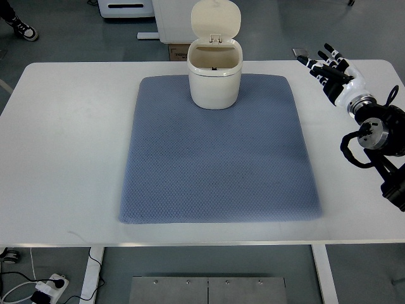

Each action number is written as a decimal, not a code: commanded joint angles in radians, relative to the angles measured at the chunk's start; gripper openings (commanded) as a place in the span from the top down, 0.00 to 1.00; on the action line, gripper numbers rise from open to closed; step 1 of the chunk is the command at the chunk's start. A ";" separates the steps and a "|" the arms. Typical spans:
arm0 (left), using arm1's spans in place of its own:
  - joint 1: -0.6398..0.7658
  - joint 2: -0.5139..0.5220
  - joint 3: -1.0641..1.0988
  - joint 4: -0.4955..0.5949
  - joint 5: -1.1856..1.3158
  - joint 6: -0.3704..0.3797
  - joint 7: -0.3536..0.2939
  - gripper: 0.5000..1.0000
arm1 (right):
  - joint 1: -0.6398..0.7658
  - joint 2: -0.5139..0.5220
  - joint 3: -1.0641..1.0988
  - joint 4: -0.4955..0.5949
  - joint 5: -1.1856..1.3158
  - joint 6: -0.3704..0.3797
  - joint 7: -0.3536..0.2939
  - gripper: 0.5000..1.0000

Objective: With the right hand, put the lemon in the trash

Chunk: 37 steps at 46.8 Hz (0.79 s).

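A cream trash bin (214,79) stands at the far middle of a blue mat (218,158), its lid flipped up and open. Nothing shows in the part of its inside I can see. No lemon is in view. My right hand (326,66) hovers over the table's far right corner, well right of the bin, fingers stretched out and holding nothing. Its arm comes in from the right edge. My left arm is out of view.
The white table (69,158) carries only the mat and bin. A person's shoe (24,30) shows on the floor at the top left. White furniture and a cardboard box stand behind the table. A power strip (47,288) lies on the floor below.
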 commanded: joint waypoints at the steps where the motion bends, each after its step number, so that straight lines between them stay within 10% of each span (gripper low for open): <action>1: 0.000 0.000 0.000 0.000 0.000 0.000 0.000 0.00 | -0.016 0.003 -0.002 -0.002 0.000 0.004 0.000 0.00; 37: -0.002 0.000 0.000 0.000 0.000 0.000 0.000 0.00 | -0.174 0.129 0.306 0.127 0.081 0.012 0.106 0.00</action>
